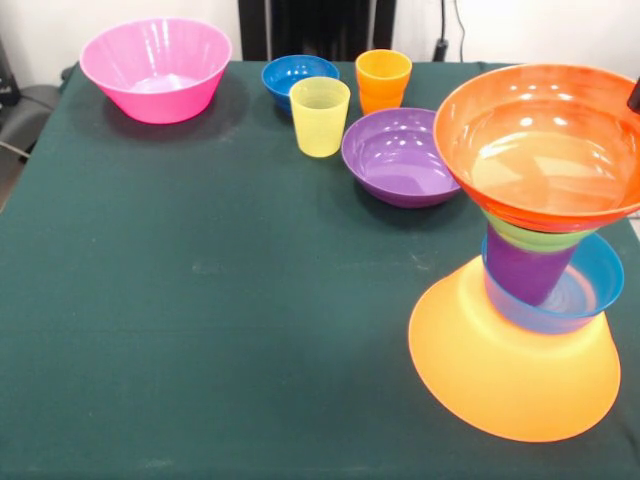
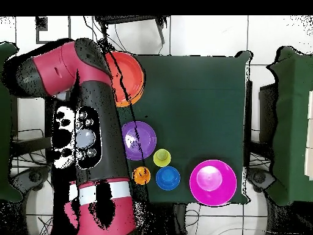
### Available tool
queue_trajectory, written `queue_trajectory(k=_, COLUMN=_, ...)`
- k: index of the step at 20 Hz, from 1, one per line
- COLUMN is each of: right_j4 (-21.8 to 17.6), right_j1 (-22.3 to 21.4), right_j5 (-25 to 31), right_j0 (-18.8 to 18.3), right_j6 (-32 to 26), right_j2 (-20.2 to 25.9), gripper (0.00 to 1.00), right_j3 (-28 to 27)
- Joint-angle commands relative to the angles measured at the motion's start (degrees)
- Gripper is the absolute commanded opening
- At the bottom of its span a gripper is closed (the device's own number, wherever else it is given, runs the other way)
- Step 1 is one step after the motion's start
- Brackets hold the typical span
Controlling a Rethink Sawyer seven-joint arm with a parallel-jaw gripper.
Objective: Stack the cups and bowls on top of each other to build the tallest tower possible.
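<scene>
The tower (image 1: pixel 530 290) stands near right on the desk (image 1: pixel 200 300); whether the tool is apart, I cannot tell.

Six bowls show: pink (image 1: pixel 155 68), dark blue (image 1: pixel 298 76), purple (image 1: pixel 400 155), orange-red (image 1: pixel 540 140), light blue (image 1: pixel 590 285) and yellow-orange (image 1: pixel 510 370). A seventh, green (image 1: pixel 530 236), peeks out. Three cups: yellow (image 1: pixel 319 116), orange (image 1: pixel 383 79), purple (image 1: pixel 525 270).

No readable text, label or number anywhere.

open cloth (image 1: pixel 200 300) beside tower (image 1: pixel 530 270)
</scene>
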Motion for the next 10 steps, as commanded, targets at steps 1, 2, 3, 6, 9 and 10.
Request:
queue_trajectory(k=1, right_j4=1.13, right_j1=-1.86, right_j5=8.94, right_j0=-2.64, right_j6=-19.49, right_j2=8.71, gripper=1.0, right_j3=8.21)
queue_trajectory(k=2, right_j4=1.02, right_j1=-2.28, right_j5=9.46, right_j0=-2.65, right_j6=-19.25, right_j2=8.79, gripper=1.0, right_j3=8.24)
queue_trajectory(k=3, right_j4=0.88, right_j1=-2.79, right_j5=9.75, right_j0=-2.77, right_j6=-19.29, right_j2=8.85, gripper=1.0, right_j3=8.35)
queue_trajectory(k=6, right_j4=0.98, right_j1=-3.52, right_j5=9.3, right_j0=-3.81, right_j6=-20.01, right_j2=9.82, gripper=1.0, right_j3=9.28)
queue_trajectory(k=9, right_j4=1.3, right_j1=-4.13, right_j5=9.98, right_j0=-5.41, right_j6=-21.87, right_j2=11.33, gripper=1.0, right_j3=10.01)
queue_trajectory(k=10, right_j4=1.44, right_j1=-4.35, right_j5=10.33, right_j0=-5.93, right_j6=-22.41, right_j2=11.84, gripper=1.0, right_j3=10.26)
